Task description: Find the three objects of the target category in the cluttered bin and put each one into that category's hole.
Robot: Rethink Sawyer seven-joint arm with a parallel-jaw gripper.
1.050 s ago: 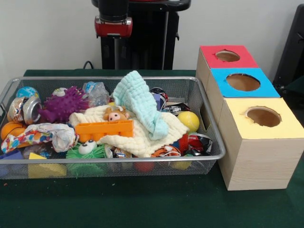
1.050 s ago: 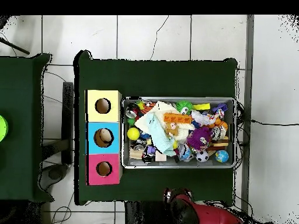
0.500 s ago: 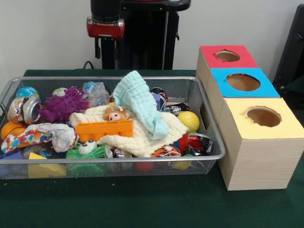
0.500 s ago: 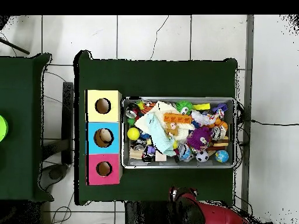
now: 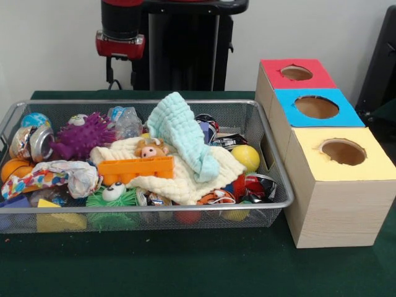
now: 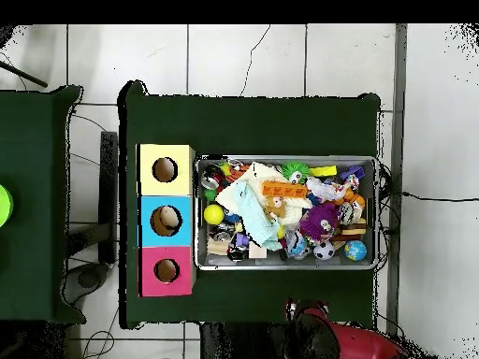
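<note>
boxes: three, one hole each
bin: one
cloths: two
yellow ball: one
purple spiky ball: one

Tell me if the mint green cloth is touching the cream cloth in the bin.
Touching. The front view shows the mint green cloth draped straight onto the cream cloth, its lower end lying on it with no gap.

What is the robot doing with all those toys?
Right now it holds nothing. The robot arm hangs behind the wire bin, above its far edge, and touches none of the toys. The bin is full: a yellow ball, a purple spiky ball, an orange block and cloths. Beside it stand three boxes with holes: red, blue and yellow.
</note>
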